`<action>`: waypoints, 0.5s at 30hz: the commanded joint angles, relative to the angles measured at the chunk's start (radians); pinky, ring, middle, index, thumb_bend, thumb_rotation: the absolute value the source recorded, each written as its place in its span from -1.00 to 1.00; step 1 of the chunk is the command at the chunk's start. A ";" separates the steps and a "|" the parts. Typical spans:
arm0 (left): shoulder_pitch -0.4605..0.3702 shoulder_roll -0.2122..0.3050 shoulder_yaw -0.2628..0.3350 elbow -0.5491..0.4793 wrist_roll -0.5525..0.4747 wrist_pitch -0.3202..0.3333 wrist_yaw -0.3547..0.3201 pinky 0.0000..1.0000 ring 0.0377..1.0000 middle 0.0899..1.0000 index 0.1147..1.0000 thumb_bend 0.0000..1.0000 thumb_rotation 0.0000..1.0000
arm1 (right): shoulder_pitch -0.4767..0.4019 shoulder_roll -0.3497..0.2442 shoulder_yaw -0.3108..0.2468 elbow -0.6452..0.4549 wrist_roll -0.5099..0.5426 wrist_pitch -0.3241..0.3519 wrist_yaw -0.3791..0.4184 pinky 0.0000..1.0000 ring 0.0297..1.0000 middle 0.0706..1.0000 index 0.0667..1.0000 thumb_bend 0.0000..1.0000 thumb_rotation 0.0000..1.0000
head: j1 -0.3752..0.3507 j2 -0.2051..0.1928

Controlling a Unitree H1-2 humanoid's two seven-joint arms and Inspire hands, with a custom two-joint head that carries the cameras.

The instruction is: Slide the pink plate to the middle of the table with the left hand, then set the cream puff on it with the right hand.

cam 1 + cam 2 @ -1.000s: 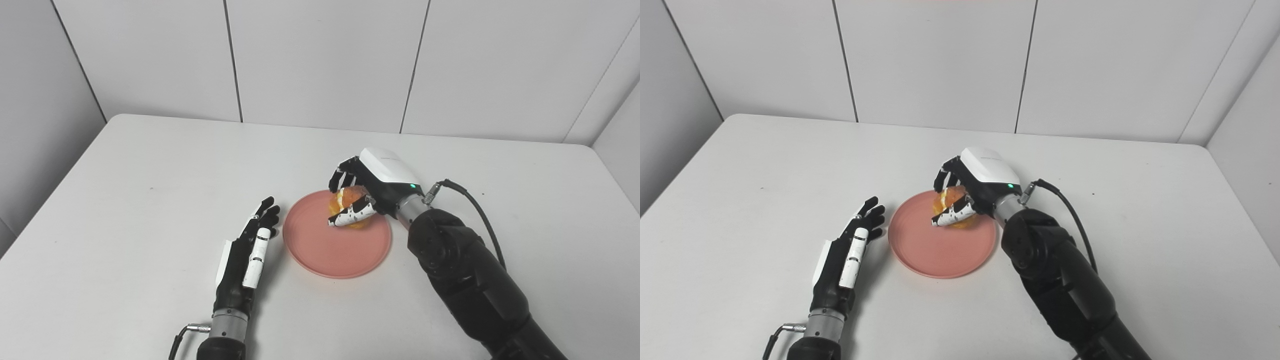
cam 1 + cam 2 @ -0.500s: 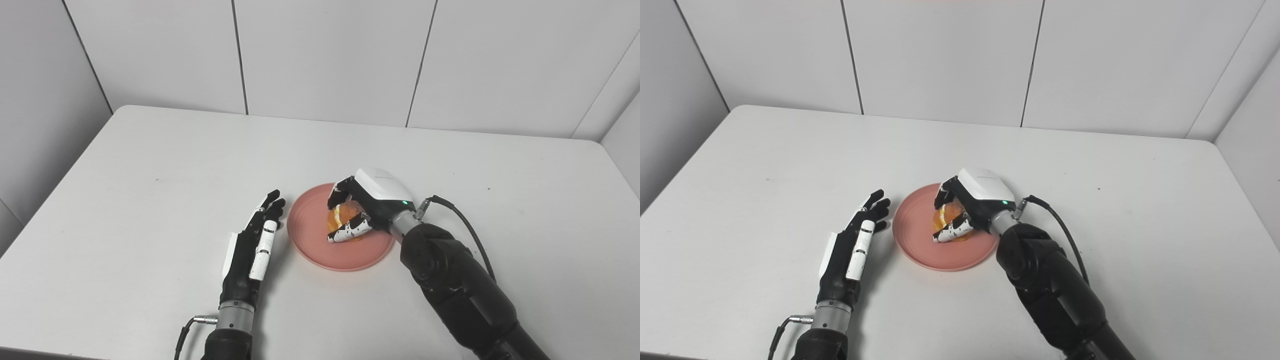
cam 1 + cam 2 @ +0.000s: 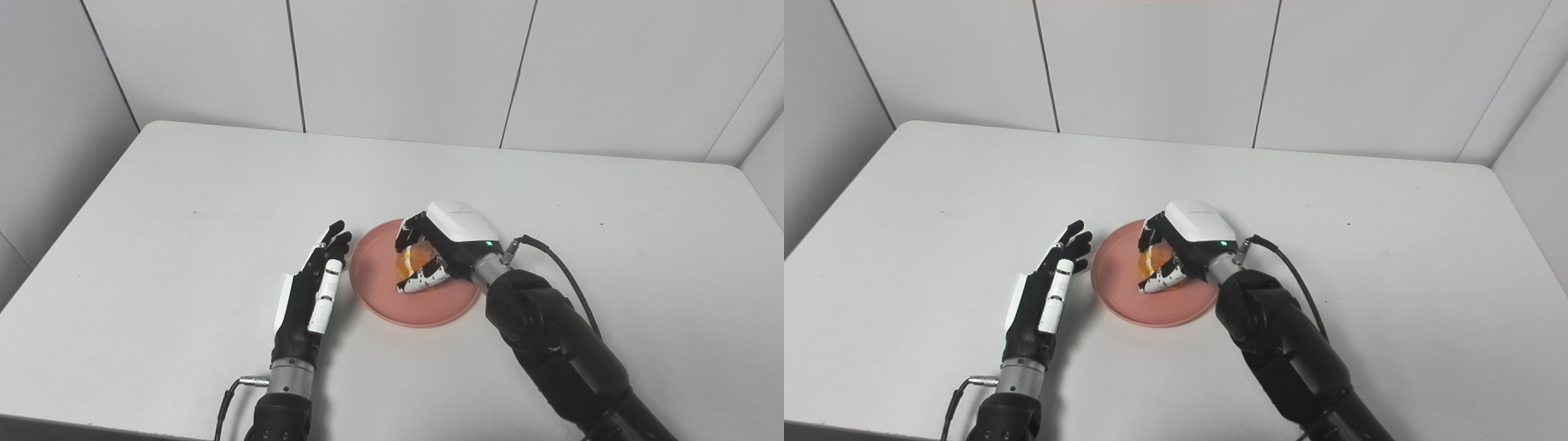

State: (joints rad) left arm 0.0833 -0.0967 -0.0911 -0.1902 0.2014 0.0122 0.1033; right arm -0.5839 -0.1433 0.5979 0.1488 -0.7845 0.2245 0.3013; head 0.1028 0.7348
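Here the right hand [image 3: 450, 245] has its fingers [image 3: 422, 283] wrapped around the cream puff [image 3: 411, 262] over the pink plate [image 3: 392, 303]; the left hand [image 3: 312, 288] lies just left, fingers straight and empty.

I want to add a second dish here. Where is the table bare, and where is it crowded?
Bare: the far table strip along the back wall, the left side beyond the left hand, and the right side past the right arm's cable. Crowded: the middle, where the pink plate lies with the right hand closed on the cream puff, the left hand just beside its rim.
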 commanded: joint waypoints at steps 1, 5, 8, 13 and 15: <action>-0.001 -0.013 -0.007 -0.030 0.012 -0.009 0.008 0.70 0.74 0.72 0.69 -0.03 1.00 | -0.028 -0.003 -0.004 -0.045 -0.019 -0.002 0.015 0.00 0.32 0.55 0.64 0.13 -0.03 | 0.002 0.001; -0.002 -0.015 -0.007 -0.031 0.009 -0.006 0.008 0.69 0.73 0.72 0.68 -0.04 1.00 | -0.022 -0.008 -0.018 -0.073 -0.017 -0.019 0.022 0.18 0.52 0.71 0.77 0.19 0.05 | 0.003 0.001; -0.002 -0.016 -0.004 -0.025 0.000 -0.012 0.009 0.69 0.73 0.72 0.68 -0.04 1.00 | -0.025 -0.012 -0.033 -0.100 -0.009 -0.016 0.041 0.29 0.61 0.79 0.84 0.27 0.08 | 0.000 -0.002; -0.004 -0.014 -0.002 -0.016 0.000 -0.020 0.011 0.69 0.73 0.71 0.67 -0.06 1.00 | -0.027 -0.013 -0.055 -0.147 -0.011 -0.010 0.055 0.29 0.60 0.78 0.85 0.39 0.06 | -0.007 -0.006; -0.004 -0.014 -0.001 -0.012 0.000 -0.024 0.012 0.69 0.74 0.72 0.68 -0.05 1.00 | -0.027 -0.014 -0.064 -0.174 -0.013 -0.007 0.065 0.29 0.59 0.77 0.84 0.42 0.05 | -0.008 -0.006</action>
State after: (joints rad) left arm 0.0833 -0.0969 -0.0903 -0.1887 0.2014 0.0187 0.1034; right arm -0.5717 -0.1562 0.5536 0.0203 -0.7947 0.2247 0.3692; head 0.0936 0.7286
